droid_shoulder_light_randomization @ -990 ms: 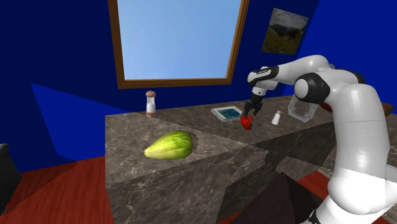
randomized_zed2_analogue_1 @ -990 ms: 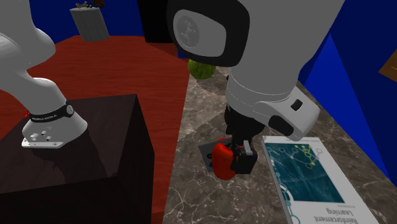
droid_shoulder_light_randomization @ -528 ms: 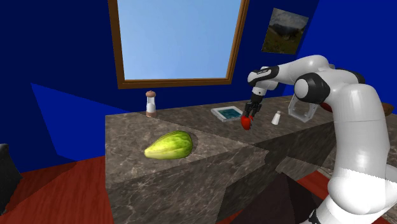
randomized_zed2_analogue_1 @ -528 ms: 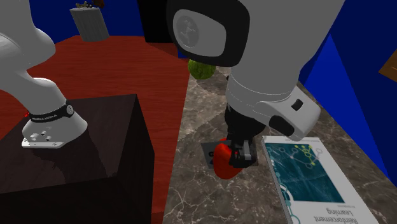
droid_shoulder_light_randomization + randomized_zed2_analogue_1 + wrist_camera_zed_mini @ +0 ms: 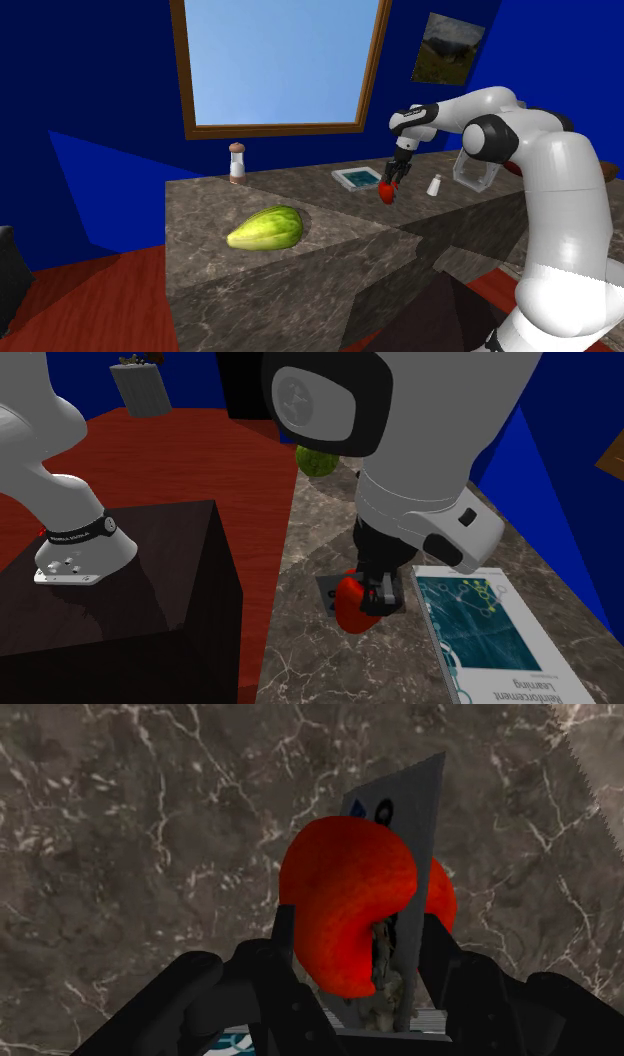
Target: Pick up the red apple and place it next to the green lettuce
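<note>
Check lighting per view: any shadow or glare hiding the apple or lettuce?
Shoulder view: even light, no glare; apple and lettuce both clear, soft shadow beside the lettuce. Second exterior view: apple lit, the arm covers part of the lettuce. Wrist view: apple clear in the end effector, no glare.

Surface finishes. The veined grey-brown stone counter [image 5: 330, 250] has a marble-like pattern of white veins and is smooth, with little sheen. The rounded red apple [image 5: 345, 909] has smooth, matt skin. The elongated yellow-green lettuce [image 5: 266, 228] is smooth, faintly ribbed and softly glossy. The white robot arm [image 5: 560, 200] has glossy, plastic-like shells and dark matt joints. The all-black gripper [image 5: 360, 954] is matt. The brown window frame [image 5: 283, 128] is wood-coloured. The flat teal book [image 5: 480, 632] has a smooth printed cover. The dark box stand [image 5: 150, 572] is matt and faintly mottled.
</note>
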Robot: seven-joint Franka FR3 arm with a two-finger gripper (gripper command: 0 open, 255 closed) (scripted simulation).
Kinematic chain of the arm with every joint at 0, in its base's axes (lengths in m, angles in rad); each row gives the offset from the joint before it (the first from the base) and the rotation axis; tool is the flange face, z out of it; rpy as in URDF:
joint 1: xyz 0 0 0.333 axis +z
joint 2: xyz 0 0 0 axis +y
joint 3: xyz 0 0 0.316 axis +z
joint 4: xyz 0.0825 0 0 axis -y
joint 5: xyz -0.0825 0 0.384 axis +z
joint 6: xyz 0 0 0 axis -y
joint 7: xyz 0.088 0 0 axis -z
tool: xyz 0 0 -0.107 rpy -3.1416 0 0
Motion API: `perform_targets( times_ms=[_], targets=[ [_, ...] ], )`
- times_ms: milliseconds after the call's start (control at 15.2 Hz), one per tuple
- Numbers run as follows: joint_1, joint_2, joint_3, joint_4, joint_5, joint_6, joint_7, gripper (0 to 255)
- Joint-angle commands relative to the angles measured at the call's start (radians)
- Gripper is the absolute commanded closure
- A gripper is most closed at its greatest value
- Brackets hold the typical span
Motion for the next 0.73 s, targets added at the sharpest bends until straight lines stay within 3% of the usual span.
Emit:
perform_targets(
  times_ms=[0,660],
  targets=[
    [0.001,-0.004,0.000,0.004,-0.001,-0.010,0.002,255],
    [-0.001,-0.042,-0.009,0.079,-0.019,-0.121,0.023,255]
  ],
)
